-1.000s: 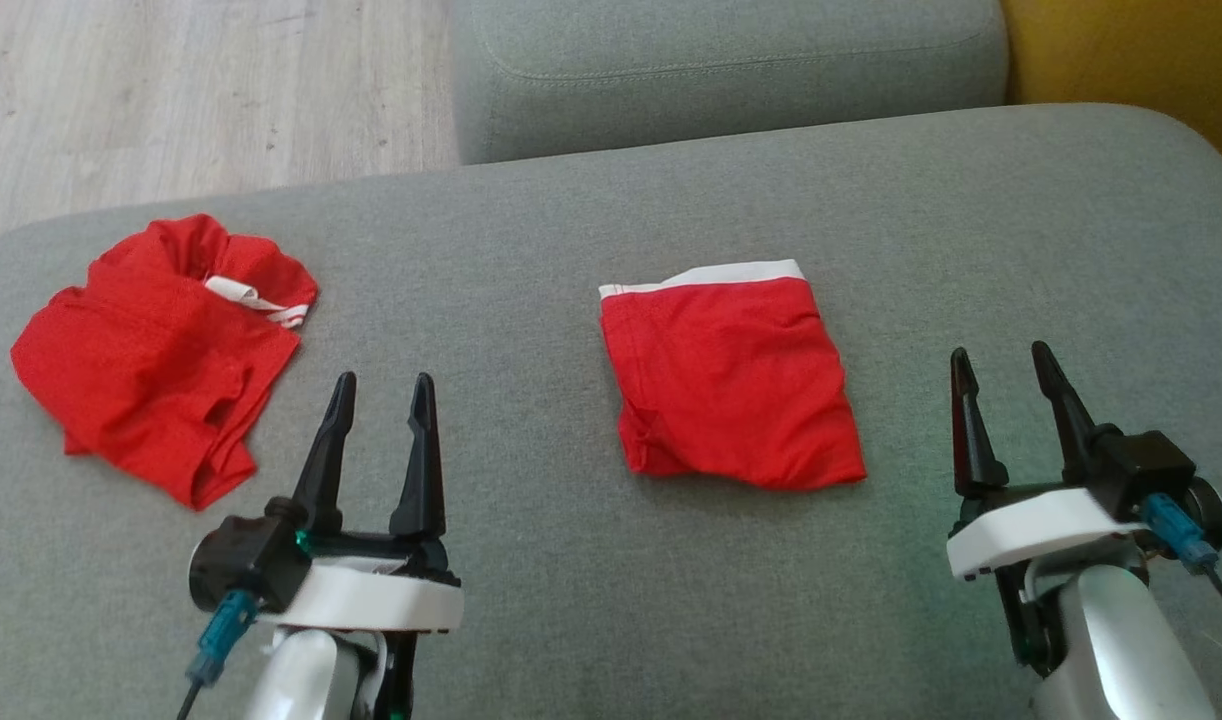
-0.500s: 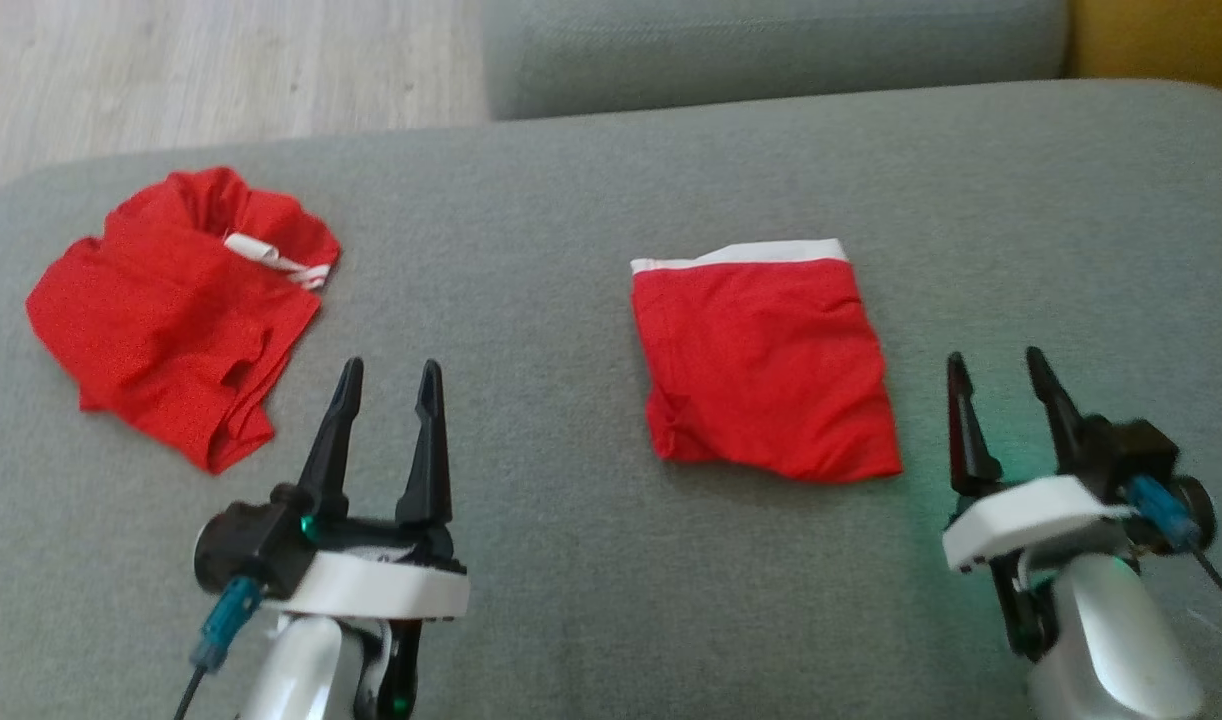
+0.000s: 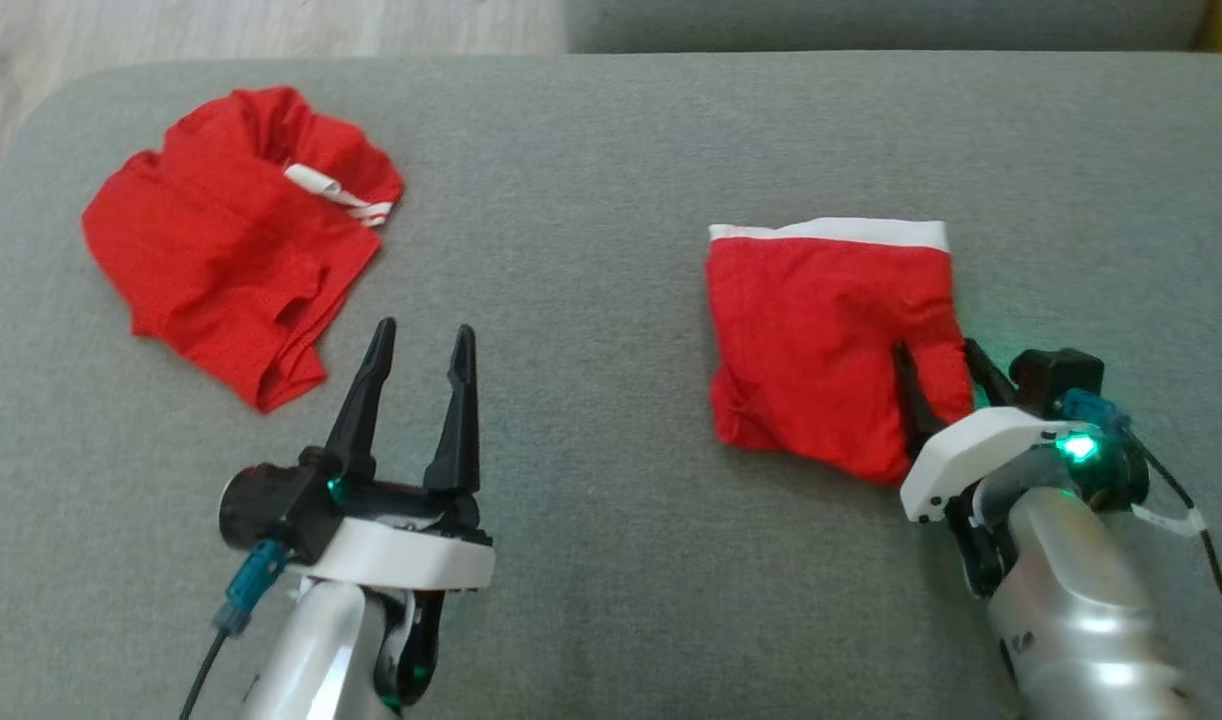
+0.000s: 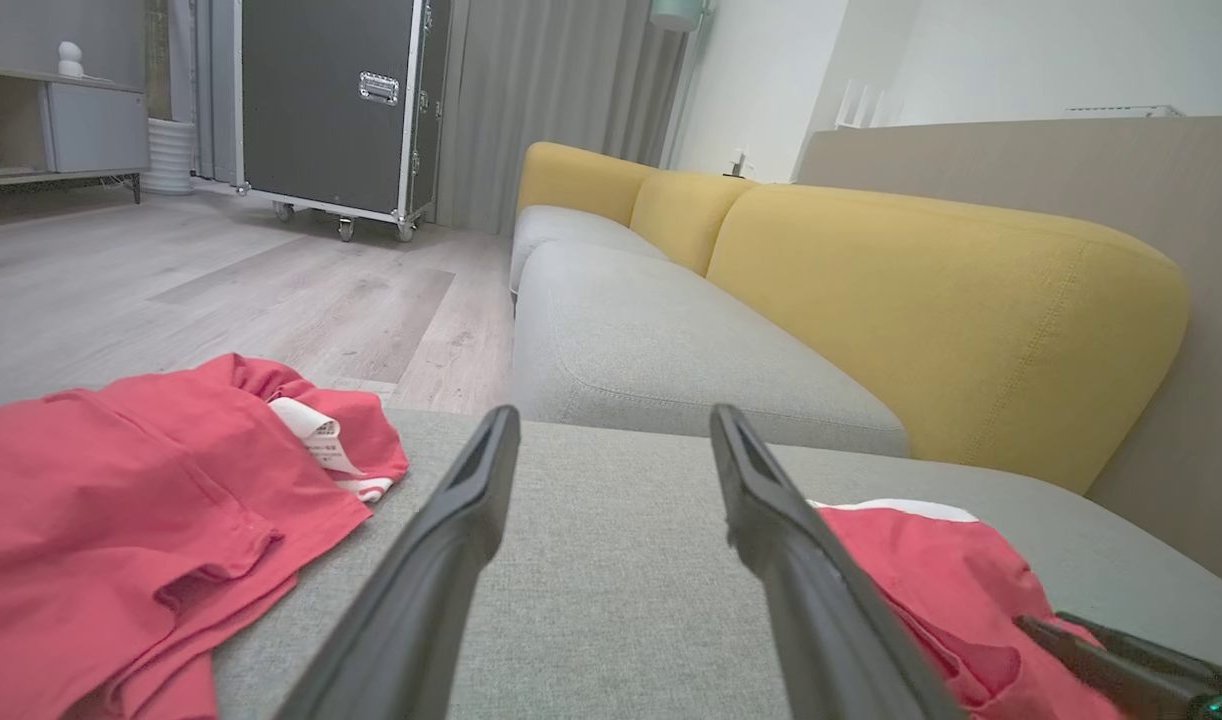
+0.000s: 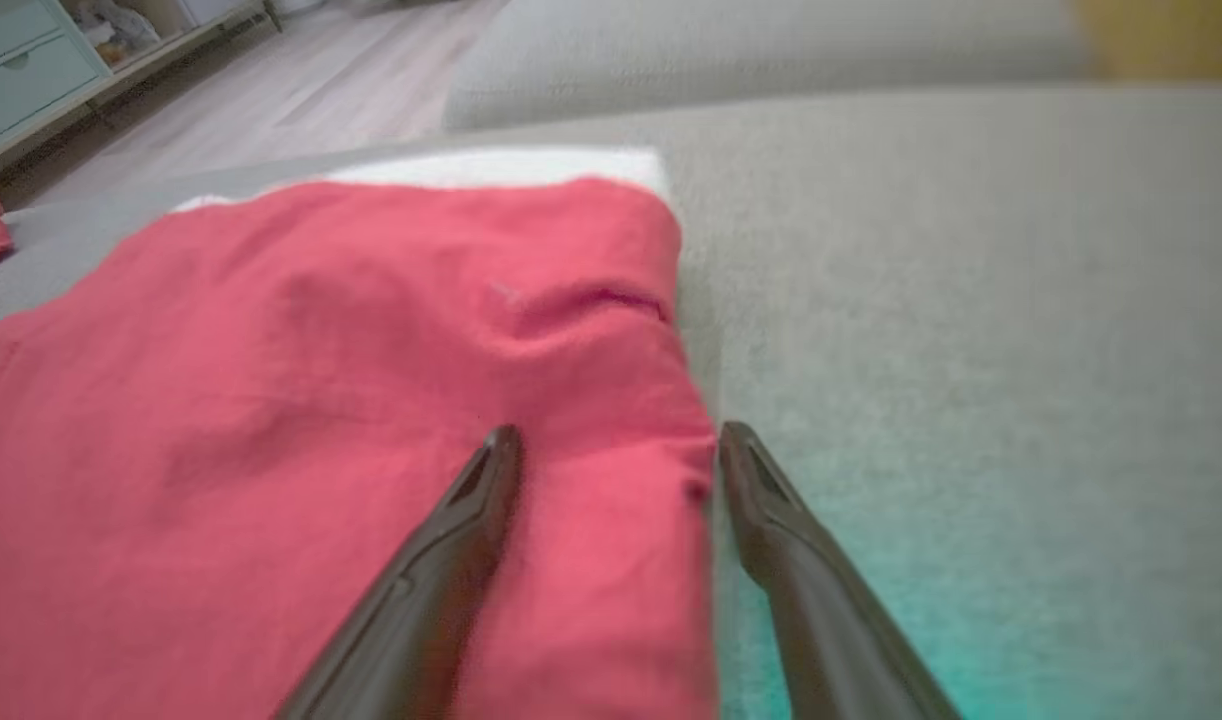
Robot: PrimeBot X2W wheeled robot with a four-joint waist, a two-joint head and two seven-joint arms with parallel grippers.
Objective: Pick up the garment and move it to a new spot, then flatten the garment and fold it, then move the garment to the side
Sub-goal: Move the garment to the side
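A folded red garment (image 3: 821, 340) with a white waistband lies flat on the grey cushion (image 3: 591, 250), right of centre. My right gripper (image 3: 936, 348) stands open with its fingers straddling the garment's near right edge (image 5: 321, 400): one finger rests over the red cloth, the other beside it on the cushion. Nothing is pinched. A second red garment (image 3: 231, 250) lies crumpled at the far left, its white label showing (image 4: 121, 510). My left gripper (image 3: 424, 330) hovers open over bare cushion between the two garments, with nothing between its fingers (image 4: 613, 420).
Beyond the cushion's far edge sits another grey seat (image 3: 871, 20) with yellow backrests (image 4: 921, 300). Wooden floor (image 3: 171, 25) lies past the far left corner. A black wheeled case (image 4: 331, 100) stands across the room.
The head camera has tilted down, shifting the whole picture. My right gripper has moved forward and left onto the folded garment's right edge. The left gripper has kept its place.
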